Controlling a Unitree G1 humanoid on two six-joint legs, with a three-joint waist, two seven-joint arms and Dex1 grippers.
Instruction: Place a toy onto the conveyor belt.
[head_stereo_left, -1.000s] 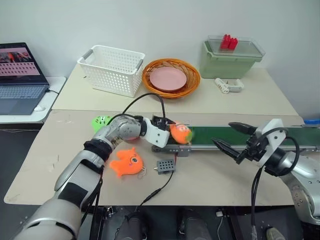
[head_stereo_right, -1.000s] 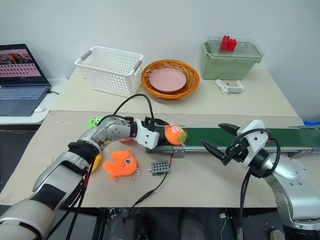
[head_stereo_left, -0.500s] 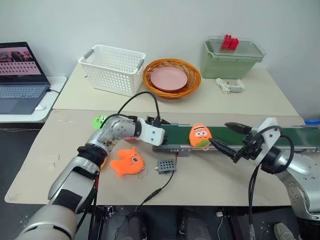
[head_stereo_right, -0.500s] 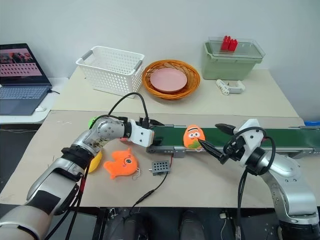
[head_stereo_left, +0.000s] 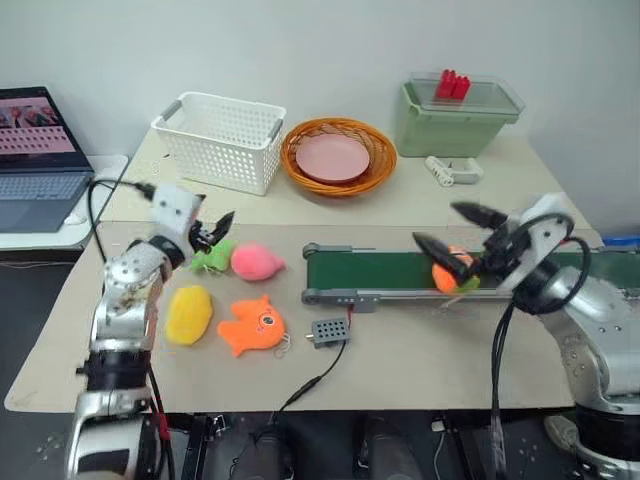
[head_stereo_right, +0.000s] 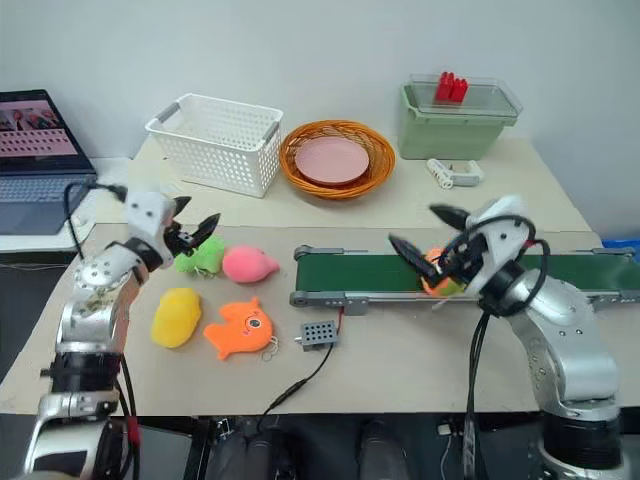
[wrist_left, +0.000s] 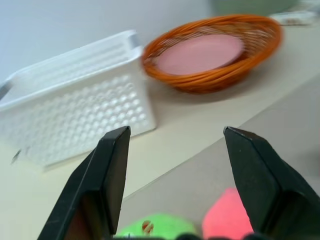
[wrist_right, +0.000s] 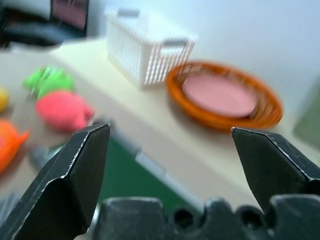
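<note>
The toy (head_stereo_left: 447, 276), a small rounded orange plush with a green tip, lies on the dark green conveyor belt (head_stereo_left: 380, 270) just left of the middle of its visible length. My right gripper (head_stereo_left: 455, 232) hangs open just above it and partly covers it. At the table's left, my left gripper (head_stereo_left: 212, 230) is open and holds nothing, level above a green plush (head_stereo_left: 208, 260). In the left wrist view the green plush (wrist_left: 157, 226) sits low between the open fingers (wrist_left: 107, 180).
A pink plush (head_stereo_left: 257, 262), a yellow plush (head_stereo_left: 188, 313) and an orange fish plush (head_stereo_left: 252, 325) lie left of the belt. A small grey box (head_stereo_left: 330, 331) with a cable sits in front. Behind stand a white basket (head_stereo_left: 222, 140), a wicker basket (head_stereo_left: 338, 155), a green bin (head_stereo_left: 455, 115) and a laptop (head_stereo_left: 40, 150).
The toy has travelled right along the belt, to under the right gripper, which has risen a little. My left arm has swung away from the belt's left end to above the green plush.
</note>
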